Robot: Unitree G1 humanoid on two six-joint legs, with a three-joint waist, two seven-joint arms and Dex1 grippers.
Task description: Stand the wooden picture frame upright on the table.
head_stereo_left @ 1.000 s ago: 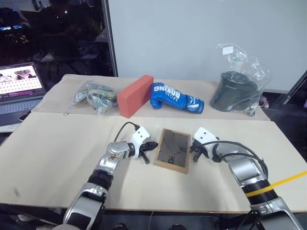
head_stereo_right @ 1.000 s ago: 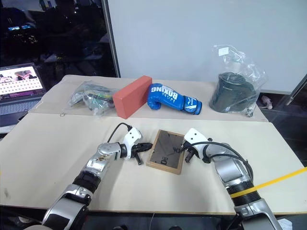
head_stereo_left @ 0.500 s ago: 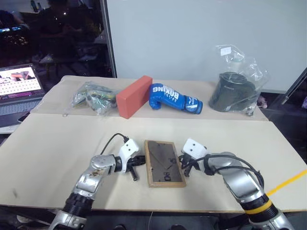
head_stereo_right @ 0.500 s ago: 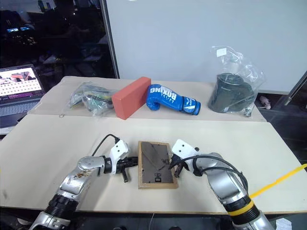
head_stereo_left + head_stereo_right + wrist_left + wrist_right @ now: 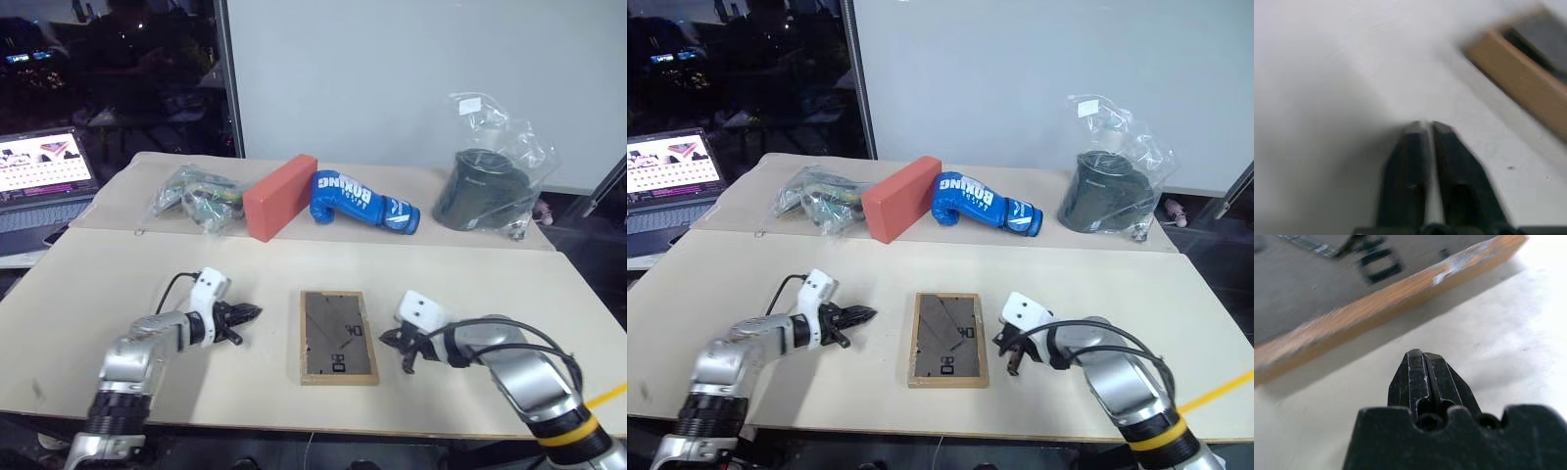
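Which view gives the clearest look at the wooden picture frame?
The left eye view: the whole wooden picture frame lies flat, back panel up, on the table; the right eye view shows the same. The left wrist view catches only a blurred corner, and the right wrist view one wooden edge with part of the back.

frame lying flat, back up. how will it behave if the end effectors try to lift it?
The wooden picture frame looks rigid, so it should pivot as one piece. It lies flush on the smooth table, so a push may slide it. Once upright, its thin edge seems tip-prone.
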